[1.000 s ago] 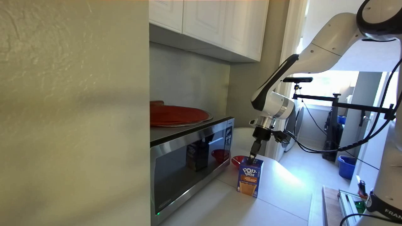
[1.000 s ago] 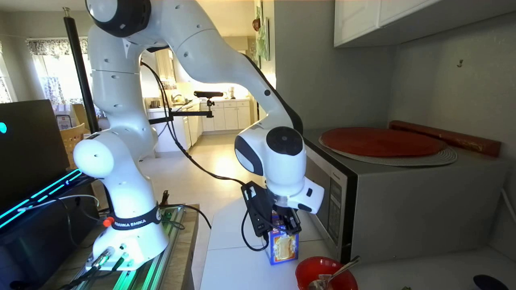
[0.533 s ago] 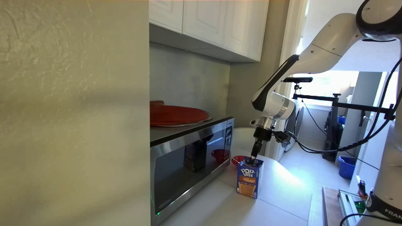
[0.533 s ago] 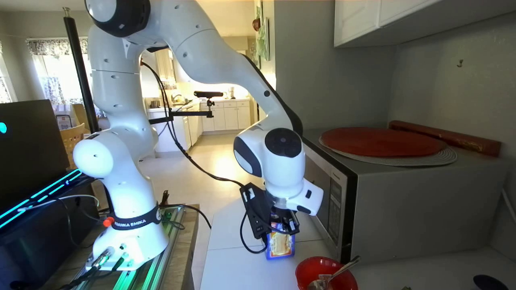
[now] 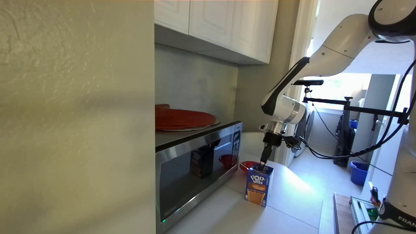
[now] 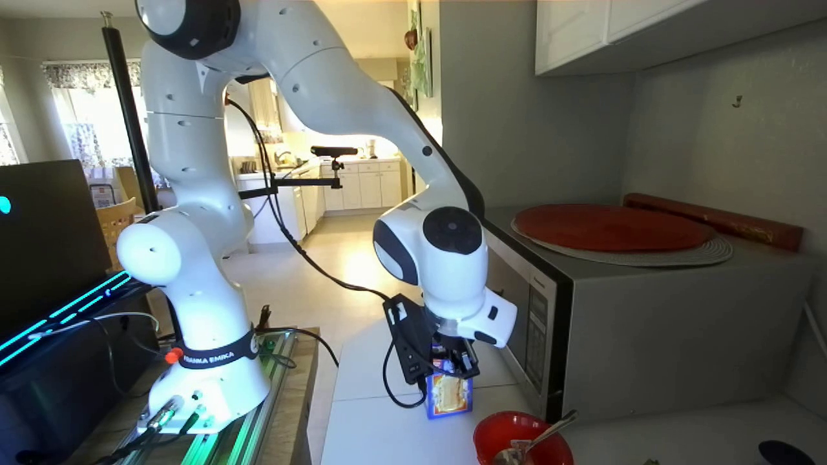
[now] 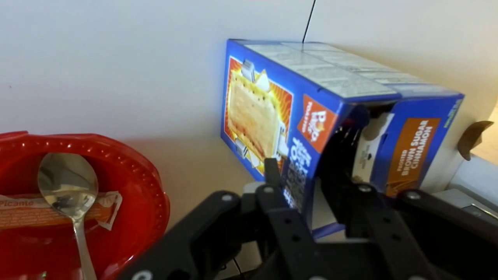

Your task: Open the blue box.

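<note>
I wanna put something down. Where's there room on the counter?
In an exterior view, the counter looks bare in front of the box, along the microwave, and from the box across to the counter's outer edge. It's crowded at the box's top, where the tool is, and tighter between box and bowl.

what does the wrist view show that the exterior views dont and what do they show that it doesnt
Only in the wrist view can you read "Brown Sugar Cinnamon" atop the blue box and "Picante" on the packet in the red bowl. Only the exterior views show the white cabinets and the round red mat. All share the blue box, the red bowl, the white counter and the gripper.
</note>
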